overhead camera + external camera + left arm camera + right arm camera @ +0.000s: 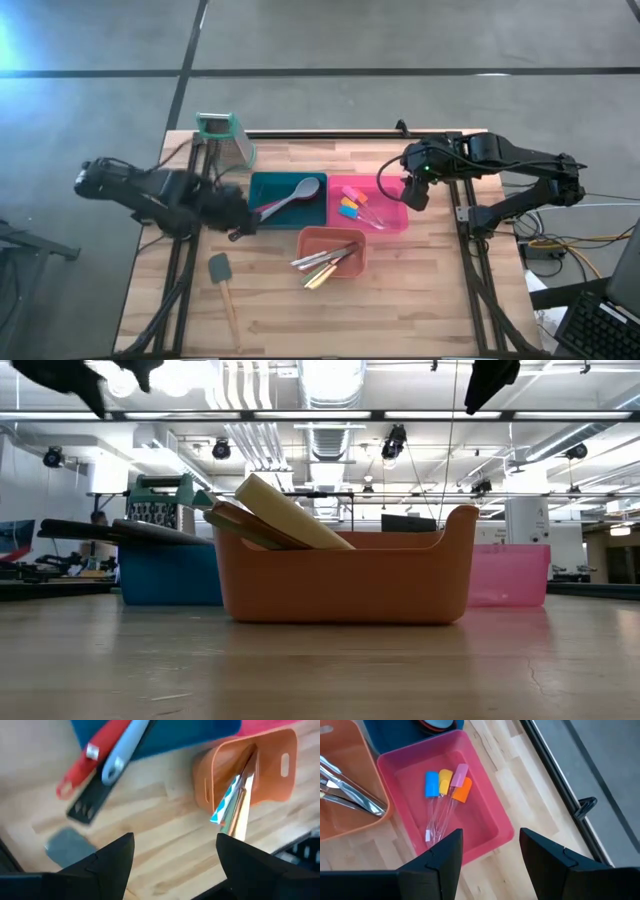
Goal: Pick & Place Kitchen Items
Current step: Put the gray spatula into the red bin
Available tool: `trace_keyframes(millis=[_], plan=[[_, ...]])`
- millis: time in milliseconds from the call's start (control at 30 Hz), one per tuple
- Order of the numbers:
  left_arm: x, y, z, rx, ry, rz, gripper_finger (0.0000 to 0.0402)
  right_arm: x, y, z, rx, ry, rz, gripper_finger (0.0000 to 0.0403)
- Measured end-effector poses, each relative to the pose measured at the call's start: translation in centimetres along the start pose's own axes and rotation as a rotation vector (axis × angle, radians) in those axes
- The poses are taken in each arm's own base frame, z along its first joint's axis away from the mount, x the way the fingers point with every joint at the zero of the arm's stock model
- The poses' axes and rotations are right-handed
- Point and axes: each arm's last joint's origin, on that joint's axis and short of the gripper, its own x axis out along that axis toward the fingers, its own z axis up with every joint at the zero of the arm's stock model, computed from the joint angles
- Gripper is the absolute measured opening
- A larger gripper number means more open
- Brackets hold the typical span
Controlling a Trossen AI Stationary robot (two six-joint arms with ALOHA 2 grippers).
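My left gripper [240, 222] is open and holds nothing, hovering off the left end of the blue tray [262, 187]. In its wrist view [175, 855], a red handle [82, 767], a grey handle [120, 752] and a black handle [90, 800] stick out over that tray's rim. A grey spoon [300, 191] lies in the blue tray. My right gripper [415, 195] [487, 855] is open and empty above the right end of the pink tray [485, 815], where small coloured-head spatulas [445, 782] lie. Knives [328, 260] lean in the orange tray [352, 238]. A grey spatula [222, 283] lies flat on the table.
A metal box grater [225, 135] with a teal top stands at the far left, behind the blue tray. In the low view the orange tray [345, 585] stands nearest, knife handles [285, 515] poking over its rim. Bare wood lies along the near edge [400, 310].
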Motion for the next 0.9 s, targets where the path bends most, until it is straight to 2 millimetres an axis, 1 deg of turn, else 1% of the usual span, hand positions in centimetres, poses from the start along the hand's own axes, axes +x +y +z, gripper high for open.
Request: trace_keyframes(millis=[133,300,433,567,667,800,900], plan=[[0.4,0.2,-3.5,-0.15,0.003,0.027,0.0282,0.2,-0.1,0.0,-0.022,0.002,-0.004,0.0187],[1.6,0.8,-7.7,-0.283,0.026,0.195,0.0281,0.9,-0.5,0.2,-0.019,-0.002,-0.017,0.0187],[3.1,0.7,-10.1,-0.363,0.008,0.282,0.0281,1.4,-0.9,0.7,-0.014,-0.024,-0.024,0.0187],[4.8,0.1,-10.9,-0.381,0.028,0.373,0.0281,1.9,-1.3,1.5,0.009,-0.055,-0.006,0.0187],[5.7,-0.2,-11.1,-0.38,0.011,0.398,0.0281,2.1,-1.7,1.8,0.02,-0.066,0.036,0.0187],[7.0,0.6,-11.2,-0.388,0.002,0.41,0.0281,2.2,-2.1,2.1,0.022,-0.086,0.059,0.0187],[8.4,1.6,-11.1,-0.403,0.043,0.347,0.0281,2.3,-2.4,2.3,0.03,-0.099,0.054,0.0187]])
